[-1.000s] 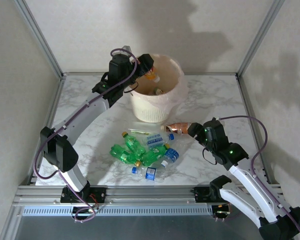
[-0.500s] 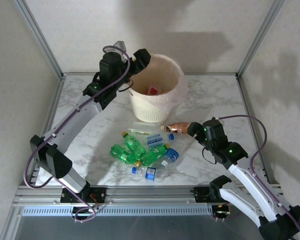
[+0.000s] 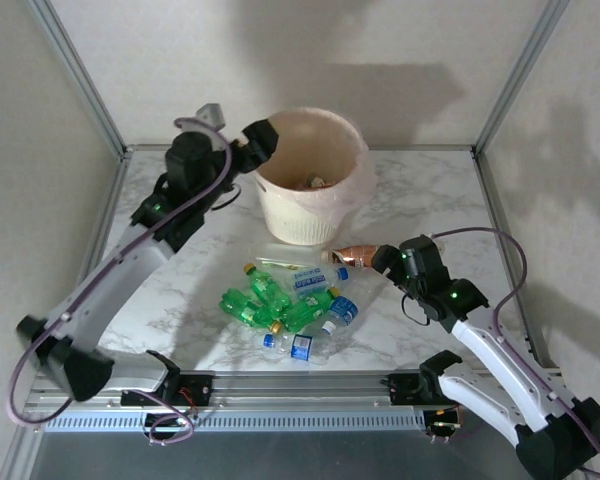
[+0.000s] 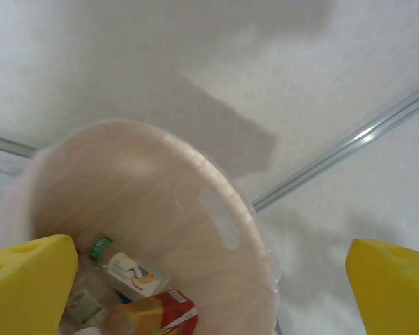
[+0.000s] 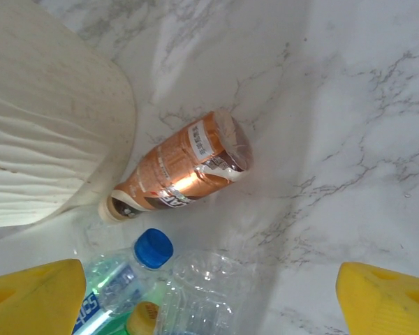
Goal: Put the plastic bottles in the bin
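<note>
Left pincer (image 3: 259,138) hangs at the left rim of the bin (image 3: 302,214). On the left wrist view I see its yellow fingers (image 4: 29,280) spread wide with nothing between them, so it's open and empty. Down inside the bin (image 4: 160,195) lie a red-label bottle (image 4: 162,314) and a white-label bottle (image 4: 130,269).

Right pincer (image 3: 385,259) hovers low over the bench (image 3: 430,190), jaws wide apart, gripping nothing. The copper-brown bottle (image 3: 355,253) lies on its side just ahead of it, cap end touching or nearly touching the bin's base; I can't tell which. Wrist view: same bottle (image 5: 185,167) beside the bin wall (image 5: 49,118), and a blue-capped clear bottle (image 5: 153,248) below it.

The rest of the bottles (image 3: 292,300), green and clear, are piled on the bench in front of the bin.
</note>
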{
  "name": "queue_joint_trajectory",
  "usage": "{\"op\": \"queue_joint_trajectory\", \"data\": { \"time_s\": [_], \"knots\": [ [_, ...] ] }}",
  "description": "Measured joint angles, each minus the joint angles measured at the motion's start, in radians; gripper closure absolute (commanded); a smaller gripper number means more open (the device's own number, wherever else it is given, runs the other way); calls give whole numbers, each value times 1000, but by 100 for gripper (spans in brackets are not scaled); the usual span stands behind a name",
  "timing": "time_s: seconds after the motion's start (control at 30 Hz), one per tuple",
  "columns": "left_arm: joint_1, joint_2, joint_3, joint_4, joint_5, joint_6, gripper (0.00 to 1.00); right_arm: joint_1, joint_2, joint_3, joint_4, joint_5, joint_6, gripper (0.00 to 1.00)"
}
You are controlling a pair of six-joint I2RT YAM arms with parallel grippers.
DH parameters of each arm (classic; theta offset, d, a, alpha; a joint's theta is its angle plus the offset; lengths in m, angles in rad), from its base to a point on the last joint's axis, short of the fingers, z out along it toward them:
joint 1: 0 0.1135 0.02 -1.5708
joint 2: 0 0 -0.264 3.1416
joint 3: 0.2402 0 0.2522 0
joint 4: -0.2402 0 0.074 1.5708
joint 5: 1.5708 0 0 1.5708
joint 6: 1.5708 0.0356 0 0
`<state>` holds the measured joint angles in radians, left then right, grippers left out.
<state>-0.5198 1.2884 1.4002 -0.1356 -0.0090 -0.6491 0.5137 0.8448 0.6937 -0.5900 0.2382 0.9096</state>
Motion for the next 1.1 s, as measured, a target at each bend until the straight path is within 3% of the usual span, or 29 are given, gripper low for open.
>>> {"op": "queue_joint_trajectory", "data": {
  "time_s": [0.23,0.4,0.6,1.1],
  "knots": [
    [11,-325,-303,-68,-150,17,3,2,70,-19,49,-28,30,6],
    [70,-432,-536,-148,-179,-13,5,30,74,-90,74,-40,69,7],
    [90,-439,-684,-192,-162,-55,7,112,126,-130,114,-61,118,8],
    [121,-290,-782,-74,-94,-100,11,269,311,-113,161,-45,212,10]
  ]
}}
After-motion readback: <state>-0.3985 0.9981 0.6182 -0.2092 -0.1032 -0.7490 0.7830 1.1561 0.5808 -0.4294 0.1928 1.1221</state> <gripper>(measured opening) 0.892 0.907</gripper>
